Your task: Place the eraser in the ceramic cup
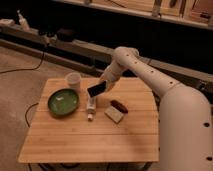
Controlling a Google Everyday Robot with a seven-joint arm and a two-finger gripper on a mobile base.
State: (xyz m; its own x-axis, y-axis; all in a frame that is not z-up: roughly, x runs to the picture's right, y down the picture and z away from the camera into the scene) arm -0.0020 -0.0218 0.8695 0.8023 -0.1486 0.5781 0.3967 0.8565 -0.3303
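Note:
The eraser [96,89] is a flat black slab held tilted in the air above the wooden table [95,135]. My gripper [102,85] is shut on its right end, at the end of the white arm that reaches in from the right. The ceramic cup [73,81] is small and pale and stands upright at the table's back left, a short way left of the eraser and a little farther back.
A wide green bowl [63,102] sits at the left. A white tube [90,106] lies under the eraser. A pale beige block [114,114] and a small dark red piece [119,105] lie right of centre. A dark shelf runs behind the table.

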